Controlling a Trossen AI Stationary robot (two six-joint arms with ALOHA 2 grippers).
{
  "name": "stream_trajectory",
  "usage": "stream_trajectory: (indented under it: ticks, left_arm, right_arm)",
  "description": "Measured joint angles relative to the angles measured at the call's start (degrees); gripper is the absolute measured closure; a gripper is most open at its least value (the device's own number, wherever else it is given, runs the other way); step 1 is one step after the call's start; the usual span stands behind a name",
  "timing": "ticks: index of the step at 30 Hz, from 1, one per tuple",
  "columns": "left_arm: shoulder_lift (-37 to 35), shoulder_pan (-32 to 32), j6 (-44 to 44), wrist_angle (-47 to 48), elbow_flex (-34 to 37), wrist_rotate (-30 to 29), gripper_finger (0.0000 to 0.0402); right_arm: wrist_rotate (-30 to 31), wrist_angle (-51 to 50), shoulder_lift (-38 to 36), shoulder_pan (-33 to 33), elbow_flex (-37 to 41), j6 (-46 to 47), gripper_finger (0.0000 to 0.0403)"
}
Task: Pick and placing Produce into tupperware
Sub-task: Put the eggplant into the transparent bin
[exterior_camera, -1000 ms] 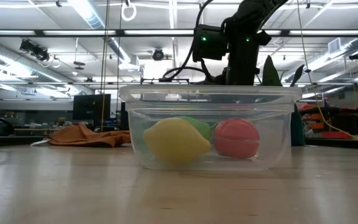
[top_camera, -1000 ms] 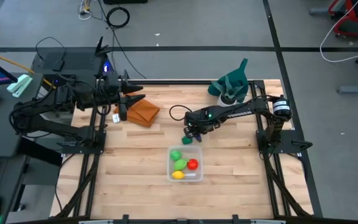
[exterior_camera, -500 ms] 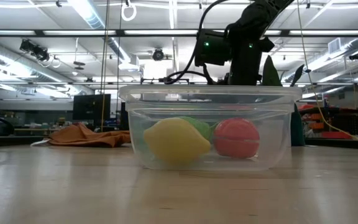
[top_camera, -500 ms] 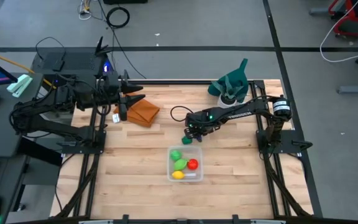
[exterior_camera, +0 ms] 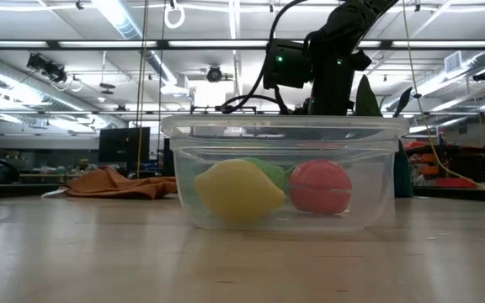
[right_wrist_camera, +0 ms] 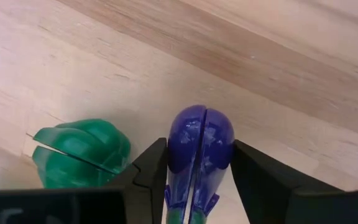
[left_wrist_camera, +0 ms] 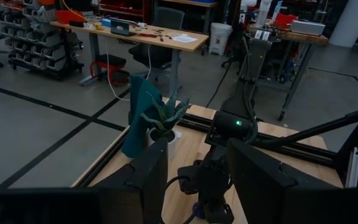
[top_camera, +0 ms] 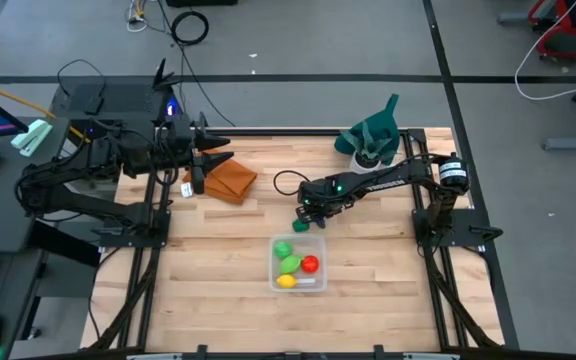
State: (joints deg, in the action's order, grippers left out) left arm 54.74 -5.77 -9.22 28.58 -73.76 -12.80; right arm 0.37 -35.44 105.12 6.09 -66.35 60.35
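The right gripper (right_wrist_camera: 194,177) has its two fingers set on either side of the purple toy eggplant (right_wrist_camera: 200,149), pressed to its flanks. The eggplant's long axis runs straight out along the fingers, rounded end forward. It lies on the wooden table (top_camera: 218,260), just beyond the clear tupperware tub (top_camera: 298,264), with the dark green toy vegetable (right_wrist_camera: 82,152) close beside it. The left gripper (left_wrist_camera: 194,177), fingers apart and empty, waits well away from the tub, by the orange-brown cloth (top_camera: 230,180).
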Motion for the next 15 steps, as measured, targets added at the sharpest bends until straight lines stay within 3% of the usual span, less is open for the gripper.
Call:
stream_trajectory:
  ticks: [15]
  left_arm:
    - [0.0, 0.0, 0.0, 0.0, 0.0, 0.0, 0.0228]
  right_arm:
    - [-0.1, 0.4, 0.0, 0.0, 0.0, -0.1, 0.0291]
